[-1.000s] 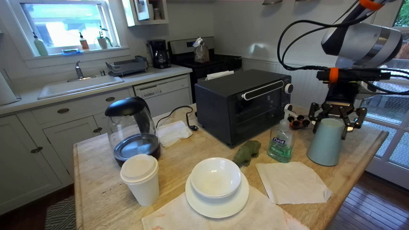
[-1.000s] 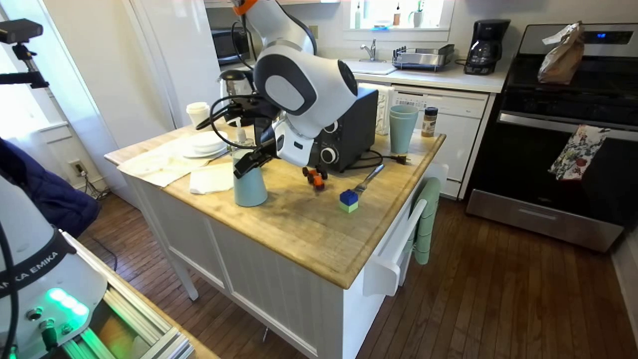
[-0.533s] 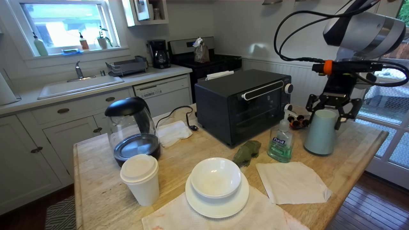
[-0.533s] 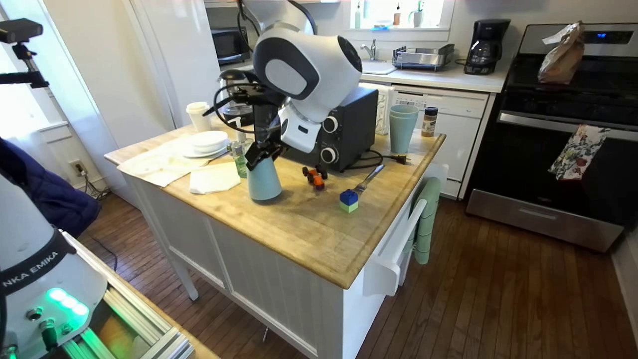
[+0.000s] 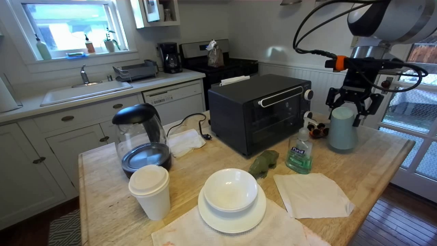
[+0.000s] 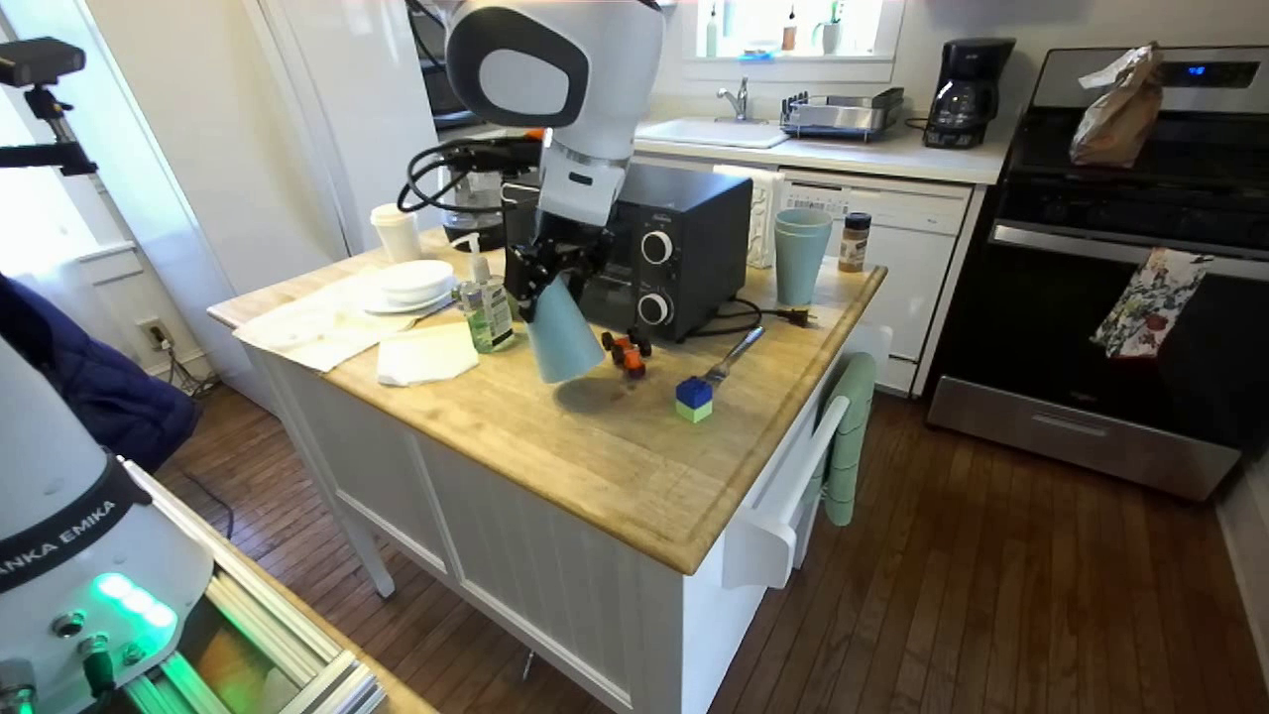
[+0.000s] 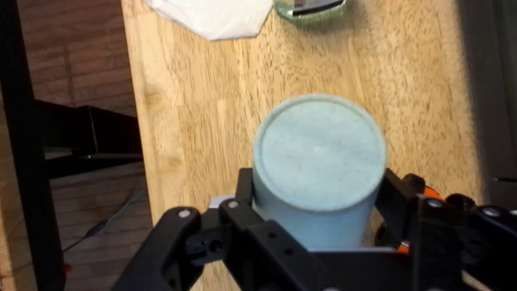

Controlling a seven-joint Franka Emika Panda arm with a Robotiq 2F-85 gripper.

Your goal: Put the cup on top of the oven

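The pale blue-green cup (image 5: 342, 135) is upside down, base up, in my gripper (image 5: 343, 118). In the wrist view its round base (image 7: 319, 155) sits between the two fingers (image 7: 244, 184), which press on both sides. In an exterior view the cup (image 6: 565, 342) is tilted and held a little above the table, with its shadow below. The black toaster oven (image 5: 228, 112) stands on the table beside the cup; its door is closed. Its flat top (image 5: 263, 87) is higher than the cup's rim. The oven's knob side (image 6: 684, 248) faces the other exterior camera.
A sanitizer bottle (image 5: 299, 155) and a green frog figure (image 5: 264, 164) stand before the oven. An orange toy car (image 6: 627, 354) lies close to the cup. Stacked blue-green tumblers (image 6: 801, 253), a spice jar (image 6: 854, 242), a fork (image 6: 734, 359) and blocks (image 6: 694, 399) are on the table.
My gripper has carried the cup away from the table's near edge toward the oven's knob side and lifted it off the table. The cup now leans. The oven has not moved.
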